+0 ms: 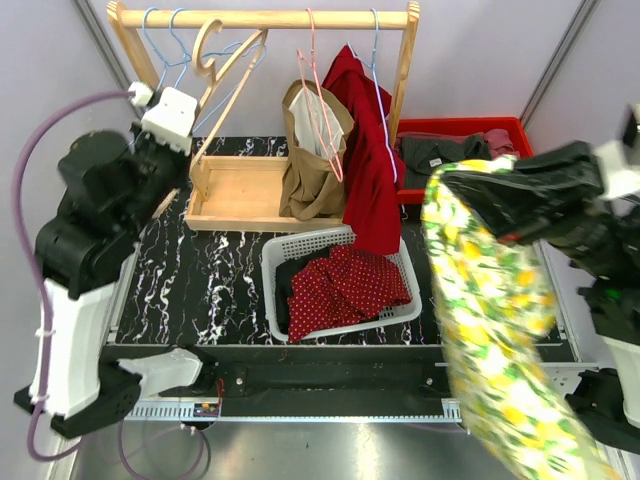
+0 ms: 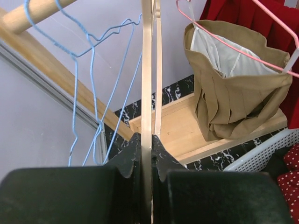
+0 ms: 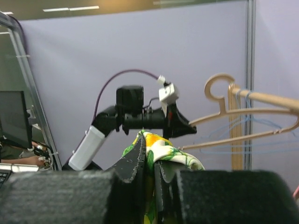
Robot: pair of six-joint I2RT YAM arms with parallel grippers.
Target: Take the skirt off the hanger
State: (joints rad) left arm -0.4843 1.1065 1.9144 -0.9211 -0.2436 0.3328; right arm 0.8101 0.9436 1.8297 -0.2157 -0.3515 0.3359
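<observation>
Top view, skirt position: the yellow floral skirt is hung from the right hand at the right side, with its long axis directed downward and toward the near edge, past the surface
Top view, hanger position: the wooden hanger is held by the left hand at the far left, near the rack rail; no cloth is seen on it
Top view, key relation: the skirt and the wooden hanger are well apart, one at each arm; the white basket lies to the left of the right hand, which is the nearer hand to it
Left wrist view, hand state: the left hand is closed on the wooden hanger, which is gripped upright between the fingers
Right wrist view, hand state: the right hand is closed on a fold of the skirt; the wooden hanger is seen beyond it, bare
Judgement: the removal is taken as done; a set-down to the left is likely called for
</observation>
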